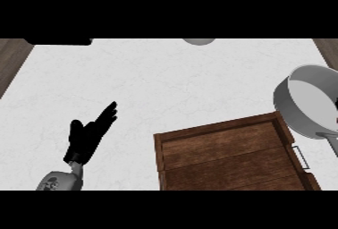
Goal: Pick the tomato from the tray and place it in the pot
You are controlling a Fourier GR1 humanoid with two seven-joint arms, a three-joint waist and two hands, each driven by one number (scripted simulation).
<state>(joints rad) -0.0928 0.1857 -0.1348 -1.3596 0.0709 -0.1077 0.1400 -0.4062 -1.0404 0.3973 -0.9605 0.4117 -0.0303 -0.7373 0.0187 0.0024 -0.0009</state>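
Observation:
A brown wooden tray (pixel 228 154) with raised rims lies at the lower right of the white counter; its plank floor shows bare and no tomato is in sight. To its upper right stands a grey metal pot (pixel 310 100), partly cut off by the right edge, its handle (pixel 330 141) pointing down. My left hand (pixel 89 136) is at the lower left, well apart from the tray, fingers straight and pointing up to the right, holding nothing. My right hand shows only as a sliver at the right edge.
A grey rounded object (pixel 198 41) peeks in at the counter's far edge. A dark object (pixel 58 41) sits at the far left corner. Brown wood borders the counter on the upper left (pixel 10 58) and upper right.

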